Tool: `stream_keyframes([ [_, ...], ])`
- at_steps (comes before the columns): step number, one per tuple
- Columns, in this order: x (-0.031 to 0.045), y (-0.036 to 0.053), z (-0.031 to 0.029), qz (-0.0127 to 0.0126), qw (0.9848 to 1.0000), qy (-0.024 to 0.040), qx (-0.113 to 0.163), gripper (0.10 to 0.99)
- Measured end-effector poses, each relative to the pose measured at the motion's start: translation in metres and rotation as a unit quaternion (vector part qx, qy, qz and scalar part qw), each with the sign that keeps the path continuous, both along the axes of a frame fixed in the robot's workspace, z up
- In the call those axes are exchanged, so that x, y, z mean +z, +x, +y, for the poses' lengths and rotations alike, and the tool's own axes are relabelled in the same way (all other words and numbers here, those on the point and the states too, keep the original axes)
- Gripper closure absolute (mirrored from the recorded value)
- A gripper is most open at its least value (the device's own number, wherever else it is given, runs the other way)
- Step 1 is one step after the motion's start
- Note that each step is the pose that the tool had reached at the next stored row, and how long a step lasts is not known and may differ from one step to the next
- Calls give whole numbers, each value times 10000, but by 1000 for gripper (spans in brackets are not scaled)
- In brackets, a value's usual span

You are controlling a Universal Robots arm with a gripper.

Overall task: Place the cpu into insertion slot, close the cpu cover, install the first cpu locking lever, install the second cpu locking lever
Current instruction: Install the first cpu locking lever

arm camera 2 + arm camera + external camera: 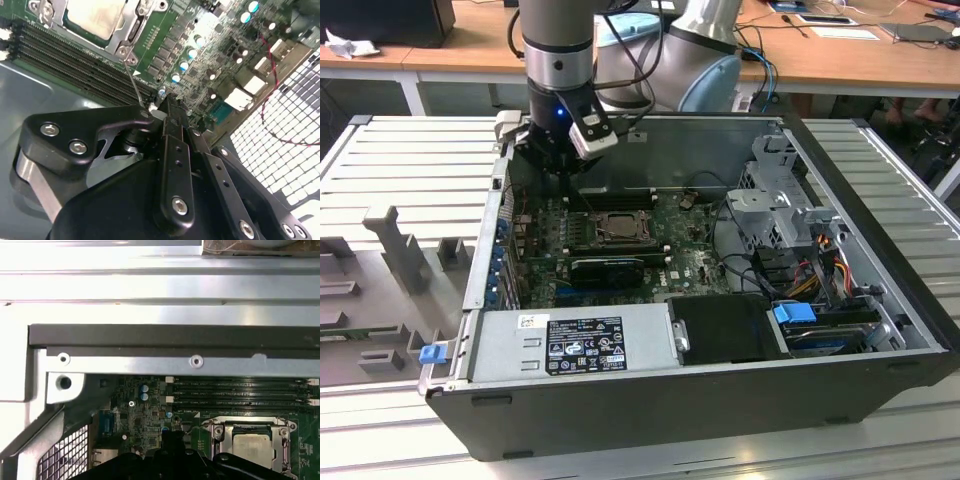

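**Desk:** Where's the cpu (95, 17) from your seat?

**Me:** I see it lying in the insertion slot (582, 228), with the cpu cover (131, 31) flat around it. One wrist view cuts it off at the picture edge and the pincer covers some of it in the other, so I only get part of its silver top.

**Desk:** And the pincer (156, 109)?

**Me:** As far as I can read it, it's clenched on the free end of a thin locking lever (134, 82). The lever's other end meets the socket corner. The pincer's own black body hides the motherboard (165, 30) beneath it.

**Desk:** Room to move?

**Me:** Tight. In the exterior view the arm comes down inside the computer case (720, 400), near its far corner on that view's left. The memory slots (65, 55) run between the socket and the case wall, and the perforated panel (280, 145) is close beside the pincer. Toward the exterior view's right the board lies more open.
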State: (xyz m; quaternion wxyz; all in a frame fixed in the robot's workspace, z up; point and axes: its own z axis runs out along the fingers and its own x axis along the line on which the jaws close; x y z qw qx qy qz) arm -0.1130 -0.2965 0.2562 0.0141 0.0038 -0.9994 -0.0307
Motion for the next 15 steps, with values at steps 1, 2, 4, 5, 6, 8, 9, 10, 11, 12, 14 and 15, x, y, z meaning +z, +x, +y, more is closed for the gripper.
stream_keyframes([
  [1, 0, 0, 5, 0, 10000, 0, 0, 980],
  [2, 0, 6, 9, 0, 10000, 0, 2, 980],
  [4, 0, 66, 14, 0, 10000, 0, 0, 980],
  [5, 0, 109, 15, 2, 10000, 0, 0, 980],
  [6, 0, 143, 16, 3, 10000, 0, 0, 980],
  [8, 0, 223, 18, 8, 10000, 0, 0, 980],
  [9, 0, 259, 18, 11, 10000, 0, 0, 980],
  [10, 0, 303, 19, 13, 10000, 0, 1, 980],
  [11, 0, 360, 19, 17, 10000, 0, 0, 980],
  [12, -1, 396, 19, 18, 10000, 0, 1, 980],
  [14, -3, 481, 19, 21, 10000, 0, 0, 980],
  [15, -5, 522, 19, 23, 10000, 0, 1, 980],
])
